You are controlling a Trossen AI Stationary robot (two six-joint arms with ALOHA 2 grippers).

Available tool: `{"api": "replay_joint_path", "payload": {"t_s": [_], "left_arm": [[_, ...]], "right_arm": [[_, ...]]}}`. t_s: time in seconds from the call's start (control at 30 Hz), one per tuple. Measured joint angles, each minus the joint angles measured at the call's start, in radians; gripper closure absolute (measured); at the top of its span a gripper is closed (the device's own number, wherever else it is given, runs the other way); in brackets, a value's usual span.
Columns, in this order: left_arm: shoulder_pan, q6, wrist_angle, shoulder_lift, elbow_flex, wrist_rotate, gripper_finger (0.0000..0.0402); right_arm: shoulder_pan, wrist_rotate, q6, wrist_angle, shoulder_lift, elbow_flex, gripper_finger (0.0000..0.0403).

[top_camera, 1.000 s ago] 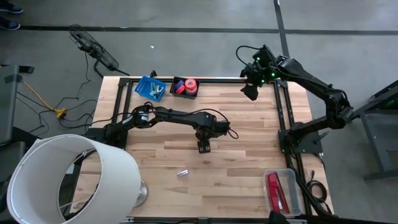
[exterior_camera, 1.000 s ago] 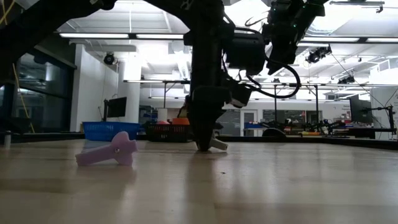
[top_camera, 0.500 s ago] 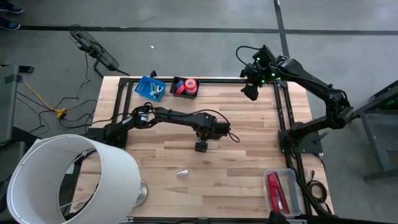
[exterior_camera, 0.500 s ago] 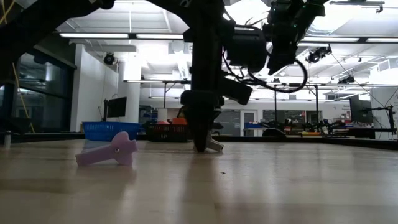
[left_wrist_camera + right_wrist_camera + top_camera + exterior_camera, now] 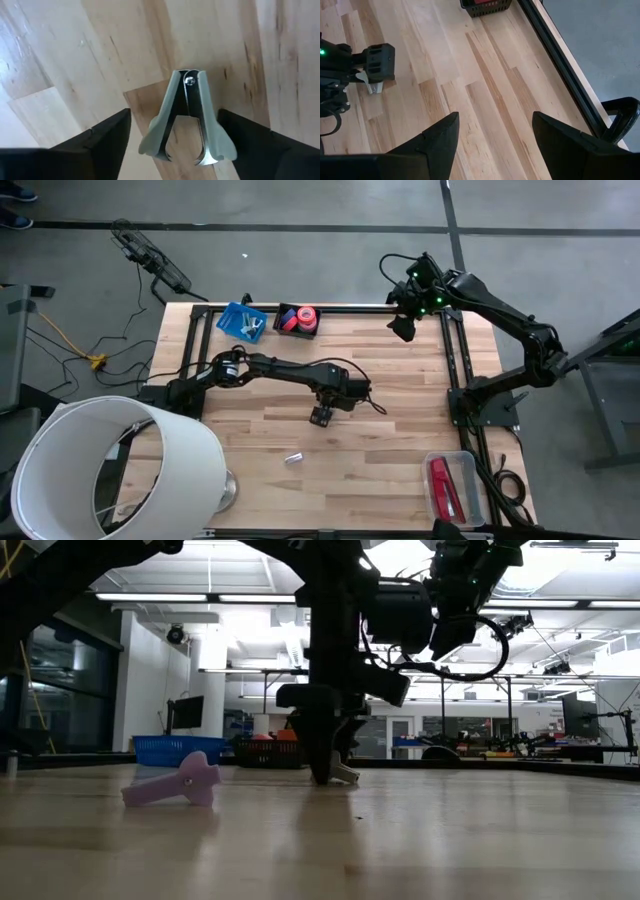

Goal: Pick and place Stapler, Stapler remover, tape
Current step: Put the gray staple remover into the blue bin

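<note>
Left claw [image 5: 320, 416] has crept toward the back of the desk [image 5: 400, 440] over the last second and rotated; now spread, straddling the grey staple remover [image 5: 184, 120] lying mid-desk, not yet pinched. Grasp looks next. Right claw [image 5: 492, 137] waits spread above the far-right corner. Stapler [image 5: 443, 485] sits in the clear bin [image 5: 470, 480]; tape [image 5: 307, 316] in the black basket [image 5: 284, 326].

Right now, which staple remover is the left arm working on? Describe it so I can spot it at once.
Start at the middle of the wooden table, where the left gripper points down. The staple remover lies on the wood between its open fingers, not yet gripped. It is pale grey-green with silvery metal claws, unlike the lilac staple remover lying alone nearer the front edge.
</note>
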Motion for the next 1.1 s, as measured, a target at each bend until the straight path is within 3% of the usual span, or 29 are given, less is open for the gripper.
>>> {"api": "replay_joint_path", "payload": {"t_s": [0.6,1.1], "left_arm": [[0.002,-0.076,-0.032,0.0,0.0,-0.019,0.0305],[0.027,-0.251,-0.104,-0.007,0.0,-0.035,0.0305]], "right_arm": [[0.0,0.0,-0.001,-0.001,0.0,0.0,0.016],[0.0,0.0,-0.011,-0.004,0.0,0.0,0.016]]}}
